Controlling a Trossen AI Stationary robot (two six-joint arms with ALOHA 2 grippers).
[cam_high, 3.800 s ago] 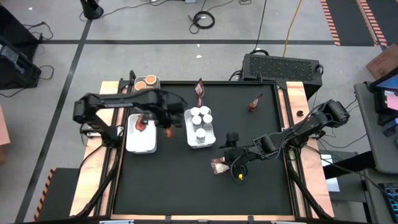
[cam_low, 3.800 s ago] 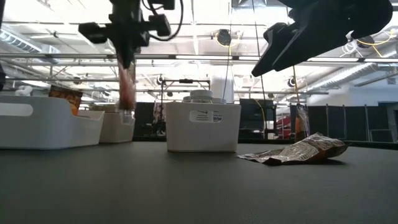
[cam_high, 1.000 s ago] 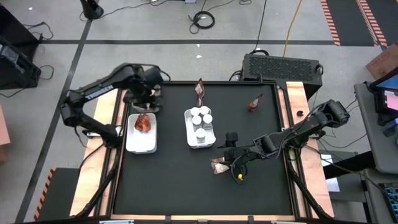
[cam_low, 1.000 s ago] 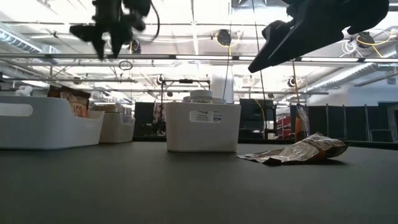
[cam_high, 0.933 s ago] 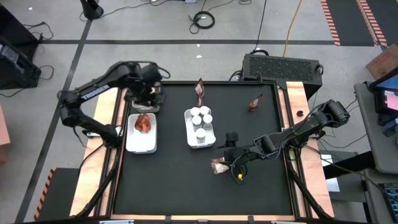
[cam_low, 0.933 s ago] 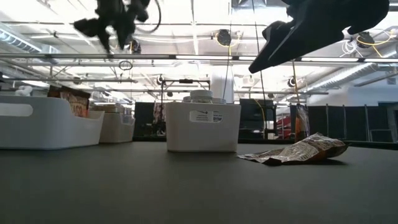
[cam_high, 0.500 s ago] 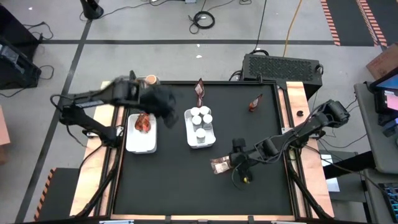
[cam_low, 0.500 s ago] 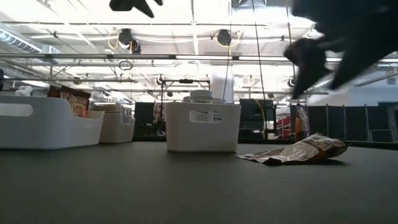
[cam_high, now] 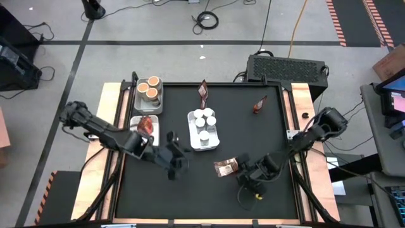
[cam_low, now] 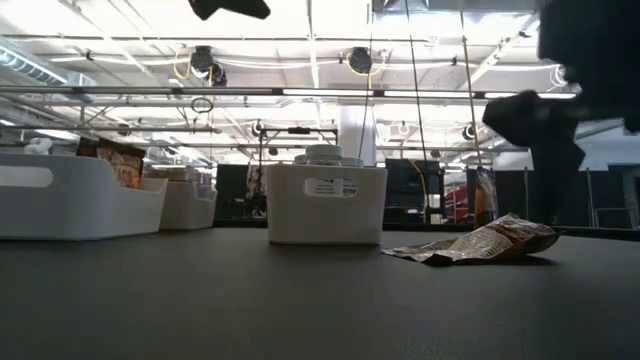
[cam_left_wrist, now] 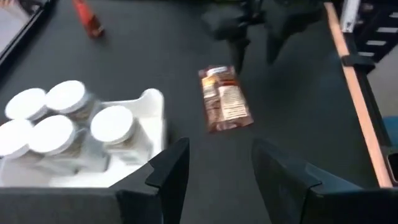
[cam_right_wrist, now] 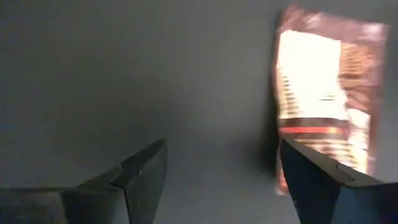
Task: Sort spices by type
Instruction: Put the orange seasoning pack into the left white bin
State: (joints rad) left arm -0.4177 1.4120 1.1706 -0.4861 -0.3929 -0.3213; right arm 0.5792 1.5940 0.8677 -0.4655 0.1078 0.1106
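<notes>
**A robotics lab in an industrial hall**

The black surface (cam_high: 209, 190) sits on a grey concrete floor (cam_high: 158, 60) marked with dark tape lines and striped hazard tape (cam_high: 335, 22). Loose cables (cam_high: 206, 19) and a black electronics box (cam_high: 286, 67) lie beyond its far edge. The low view shows high ceiling trusses (cam_low: 300, 92), strip lights and hanging cords.

Grey floor (cam_high: 158, 25) ran around black-topped table (cam_high: 190, 196). Coiled cable (cam_high: 206, 20) lay at top centre. Ceiling lights (cam_low: 330, 15) glared across upper frame.
</notes>
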